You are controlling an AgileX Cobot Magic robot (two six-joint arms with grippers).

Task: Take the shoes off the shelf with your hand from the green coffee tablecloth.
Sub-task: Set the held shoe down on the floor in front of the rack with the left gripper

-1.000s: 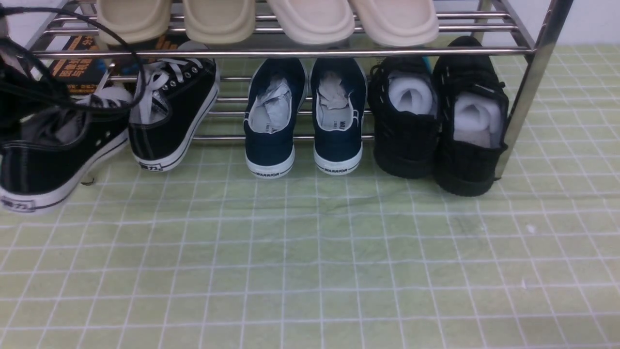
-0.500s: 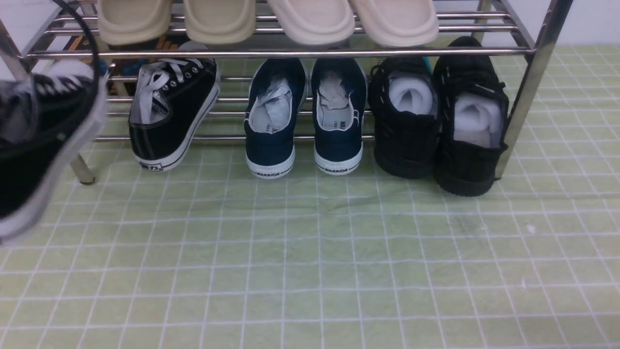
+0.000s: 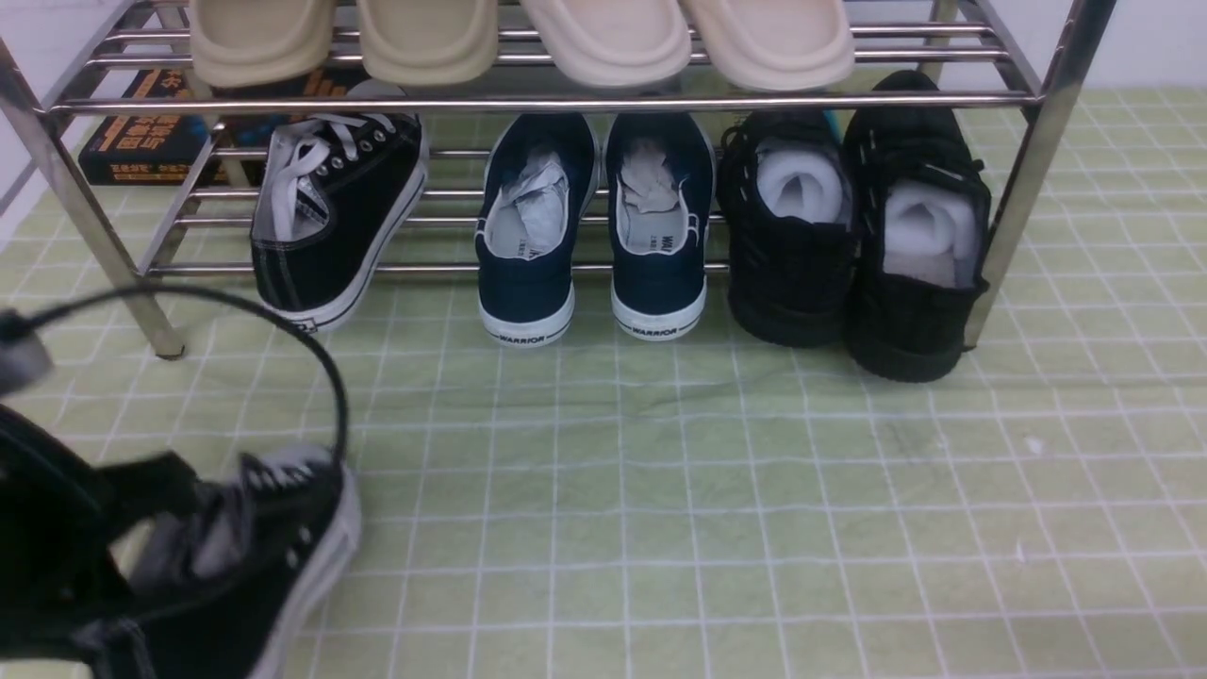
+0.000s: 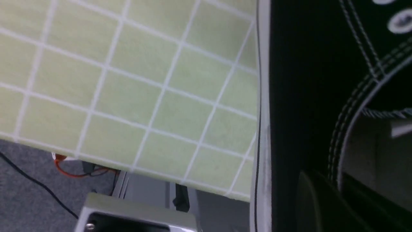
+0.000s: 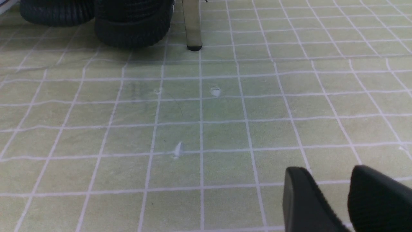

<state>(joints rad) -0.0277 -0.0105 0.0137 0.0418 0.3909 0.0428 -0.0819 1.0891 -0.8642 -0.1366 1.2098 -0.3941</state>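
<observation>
One black sneaker (image 3: 283,556) at 7 o'clock, left gripper (image 3: 141,514) clamped on its collar. It's close to the tablecloth (image 3: 660,490) edge, so a slip may drop it overboard; mate (image 3: 330,226) at 11 o'clock on shoe rack (image 3: 566,102).

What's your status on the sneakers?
Left gripper shut on one black canvas sneaker, off the shoe rack, near-left over the tablecloth. Right gripper open, empty. Second sneaker on the lower tier, heel out. Nothing in front of it.

Tablecloth (image 3: 717,490) green, white grid — sneakers (image 3: 330,226) black.
</observation>
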